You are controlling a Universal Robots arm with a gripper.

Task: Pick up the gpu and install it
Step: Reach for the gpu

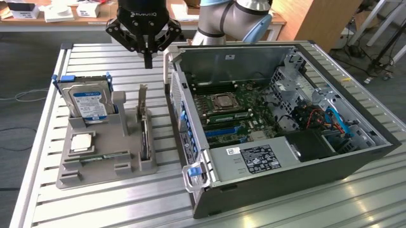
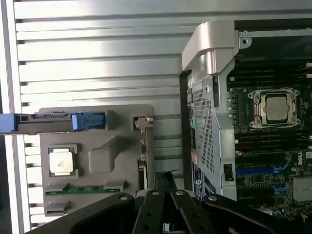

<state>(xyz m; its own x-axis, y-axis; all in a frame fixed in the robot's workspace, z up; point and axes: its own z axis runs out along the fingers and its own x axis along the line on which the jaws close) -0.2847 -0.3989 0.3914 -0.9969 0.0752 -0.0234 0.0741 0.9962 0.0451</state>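
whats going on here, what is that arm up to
A robot arm's pincer hangs shut and empty above the slatted table, over the gap between the grey holder and the open computer case. The gpu stands on edge in the holder, untouched and not yet in the case. A hard drive, a processor chip and a RAM stick sit in the same holder.

Grey floor (image 1: pixel 19 61) around a slatted metal worktop (image 1: pixel 108 199), wooden desk (image 1: pixel 82 21) with white boxes (image 1: pixel 60 12) beyond the end effector (image 1: pixel 148 61).
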